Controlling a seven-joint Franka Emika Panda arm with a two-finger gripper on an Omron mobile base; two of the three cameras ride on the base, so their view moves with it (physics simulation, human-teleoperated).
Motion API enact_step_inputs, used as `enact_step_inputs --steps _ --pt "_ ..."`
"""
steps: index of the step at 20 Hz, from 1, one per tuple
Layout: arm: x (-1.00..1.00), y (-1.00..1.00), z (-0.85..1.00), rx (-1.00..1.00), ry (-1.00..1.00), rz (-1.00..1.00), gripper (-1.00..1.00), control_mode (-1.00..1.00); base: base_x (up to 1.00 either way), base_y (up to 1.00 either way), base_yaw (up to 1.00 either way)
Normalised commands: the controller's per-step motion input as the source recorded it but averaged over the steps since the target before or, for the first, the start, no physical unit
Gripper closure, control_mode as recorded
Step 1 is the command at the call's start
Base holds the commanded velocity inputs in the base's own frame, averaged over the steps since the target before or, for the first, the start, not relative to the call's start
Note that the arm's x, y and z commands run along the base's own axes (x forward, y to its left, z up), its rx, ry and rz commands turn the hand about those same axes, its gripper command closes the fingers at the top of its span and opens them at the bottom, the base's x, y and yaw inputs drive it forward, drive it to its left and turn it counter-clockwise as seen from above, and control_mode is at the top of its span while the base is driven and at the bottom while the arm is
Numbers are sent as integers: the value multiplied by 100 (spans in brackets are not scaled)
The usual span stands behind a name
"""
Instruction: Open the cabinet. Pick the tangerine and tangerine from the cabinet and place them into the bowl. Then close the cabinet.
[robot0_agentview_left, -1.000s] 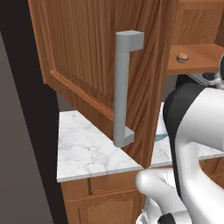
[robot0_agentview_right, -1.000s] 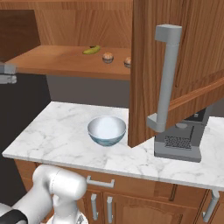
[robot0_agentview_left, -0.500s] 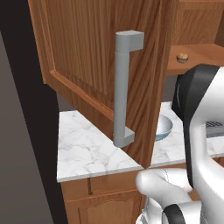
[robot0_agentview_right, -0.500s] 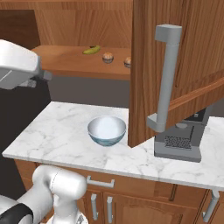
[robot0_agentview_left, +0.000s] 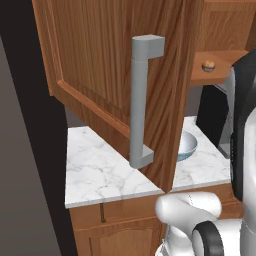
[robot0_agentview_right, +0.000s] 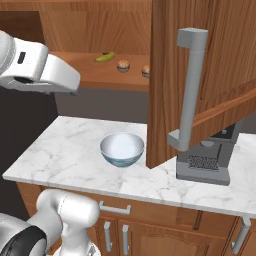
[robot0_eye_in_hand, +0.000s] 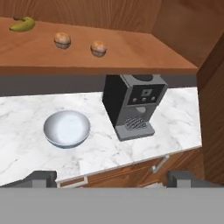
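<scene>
Cabinet (robot0_agentview_right: 210, 75) doors swung open. Two round brown items (robot0_eye_in_hand: 62, 40) (robot0_eye_in_hand: 99, 48) on its shelf (robot0_eye_in_hand: 131, 54), beside a banana (robot0_eye_in_hand: 22, 24). Bowl (robot0_eye_in_hand: 67, 128) on the marble counter (robot0_eye_in_hand: 26, 127) below, left of coffee machine (robot0_eye_in_hand: 131, 105). Gripper (robot0_eye_in_hand: 111, 178) jaws wide apart, holding nothing.

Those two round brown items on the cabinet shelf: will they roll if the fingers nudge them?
Probably. Both items look roundish and sit loose on the flat shelf, apart from each other. A sideways nudge may roll one toward the open edge, so closing squarely seems safer.
</scene>
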Motion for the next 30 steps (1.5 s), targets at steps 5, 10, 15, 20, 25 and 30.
enact_step_inputs --steps 5,10,15,20,25,30 --pt "38 -18 0 7 -1 5 -100 -100 0 0 0" --pt "36 -8 0 2 0 0 -100 -100 0 0 0" --pt "31 0 -6 0 0 0 -100 -100 0 0 0" --pt "40 0 -16 0 0 0 -100 -100 0 0 0" --pt "48 -2 -10 0 0 0 -100 -100 0 0 0" --pt "35 -2 0 0 0 0 -100 -100 0 0 0"
